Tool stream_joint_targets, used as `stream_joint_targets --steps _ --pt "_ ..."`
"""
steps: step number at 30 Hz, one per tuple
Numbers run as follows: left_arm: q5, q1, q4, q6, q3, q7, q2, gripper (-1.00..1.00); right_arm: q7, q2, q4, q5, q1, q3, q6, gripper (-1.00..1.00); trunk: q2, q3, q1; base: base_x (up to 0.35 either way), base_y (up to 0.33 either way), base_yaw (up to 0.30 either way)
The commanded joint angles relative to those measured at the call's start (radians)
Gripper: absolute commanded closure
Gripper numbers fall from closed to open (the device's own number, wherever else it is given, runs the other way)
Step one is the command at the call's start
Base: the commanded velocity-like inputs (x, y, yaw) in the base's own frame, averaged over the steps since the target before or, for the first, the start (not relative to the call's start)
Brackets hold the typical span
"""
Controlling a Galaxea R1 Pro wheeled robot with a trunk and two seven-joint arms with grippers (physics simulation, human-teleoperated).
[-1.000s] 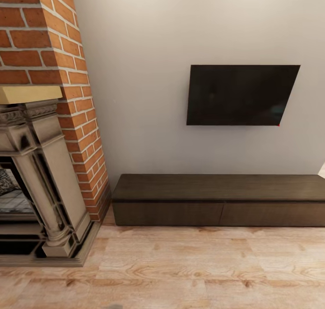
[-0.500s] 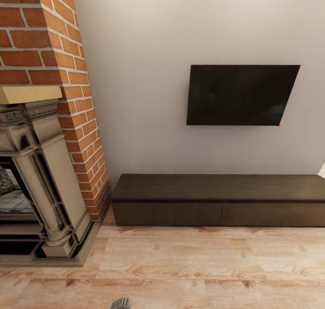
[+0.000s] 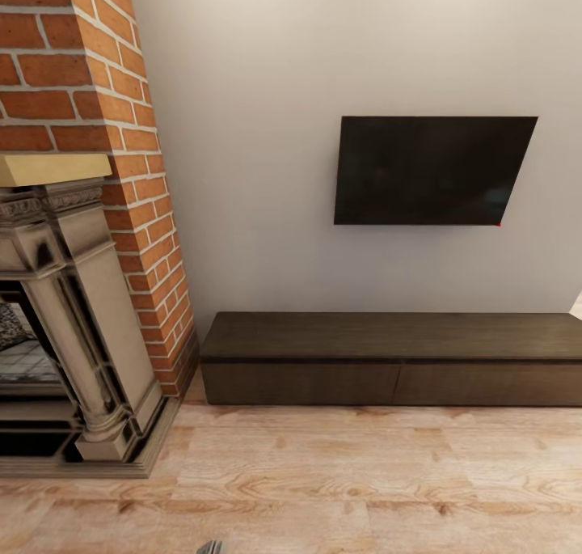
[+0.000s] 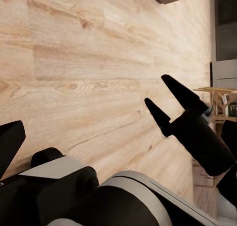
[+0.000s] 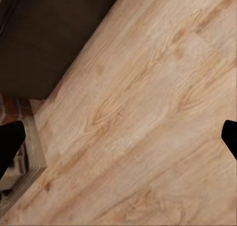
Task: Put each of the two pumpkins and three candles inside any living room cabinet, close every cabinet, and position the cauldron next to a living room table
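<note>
Pale wood floor runs to a grey wall, where the long dark cabinet sits closed beneath a black television, with a brick fireplace at the left. The right end effector hangs over bare floor, fingers spread wide and empty. The left end effector is open.

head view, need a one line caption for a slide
Closed dark-brown cabinet on wood floor beneath a wall-mounted TV, brick fireplace at left.
</note>
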Motion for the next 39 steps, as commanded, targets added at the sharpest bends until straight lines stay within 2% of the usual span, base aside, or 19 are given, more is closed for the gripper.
stream_joint_targets --steps 1,5,9,13,17,20,23,31,35,37,39 --pt "0.005 -0.001 0.0 0.006 0.001 -0.001 0.0 -1.0 0.017 -0.002 -0.016 -0.028 -0.001 -0.004 0.007 -1.0 -0.001 -0.001 0.0 0.0 0.0 0.0" --pt "0.006 -0.001 0.001 -0.011 0.0 -0.002 -0.001 -1.0 0.025 -0.004 -0.11 -0.078 -0.002 -0.006 0.014 -1.0 -0.001 -0.001 0.0 0.0 0.0 0.0" --pt "0.007 -0.001 0.001 -0.021 -0.002 -0.003 -0.001 -1.0 0.024 -0.004 -0.155 -0.18 -0.012 -0.005 0.011 -1.0 -0.001 -0.001 0.0 0.0 0.0 0.0" --pt "0.006 -0.001 0.001 -0.022 -0.005 -0.003 -0.002 -1.0 0.044 -0.006 -0.168 -0.214 -0.017 -0.002 0.013 -1.0 -0.001 -0.001 0.0 0.0 0.0 0.0" --pt "0.008 -0.001 0.001 -0.026 -0.006 -0.003 -0.007 -1.0 0.131 -0.012 -0.179 -0.22 -0.018 0.002 0.058 -1.0 -0.001 -0.001 0.0 0.0 0.0 0.0" --pt "0.008 -0.001 0.001 -0.031 -0.006 -0.003 -0.005 -1.0 0.233 -0.013 -0.178 -0.215 -0.018 0.002 0.091 -1.0 -0.001 -0.001 0.0 0.0 0.0 0.0" --pt "0.009 -0.001 0.001 -0.033 -0.005 -0.003 -0.003 -1.0 0.277 -0.014 -0.173 -0.219 -0.019 -0.003 0.099 -1.0 -0.001 -0.001 0.0 0.0 0.0 0.0" --pt "0.009 -0.001 0.001 -0.033 -0.005 -0.003 -0.002 -1.0 0.295 -0.013 -0.172 -0.222 -0.019 -0.006 0.102 -1.0 -0.001 -0.001 0.0 0.0 0.0 0.0" --pt "0.028 -0.023 -0.022 -0.02 -0.009 0.015 -0.012 -1.0 0.274 -0.036 -0.154 -0.2 -0.039 -0.001 0.085 -1.0 -0.001 -0.001 0.0 0.0 0.0 0.0" --pt "0.029 -0.024 -0.028 -0.02 -0.009 0.013 -0.012 -1.0 0.274 -0.034 -0.158 -0.195 -0.035 -0.002 0.083 -1.0 -0.001 -0.001 0.0 0.0 0.0 0.0" --pt "0.04 -0.036 -0.024 -0.02 -0.009 0.001 -0.021 -1.0 0.274 -0.045 -0.148 -0.194 -0.039 -0.001 0.082 -1.0 -0.001 -0.001 0.0 0.0 0.0 0.0"
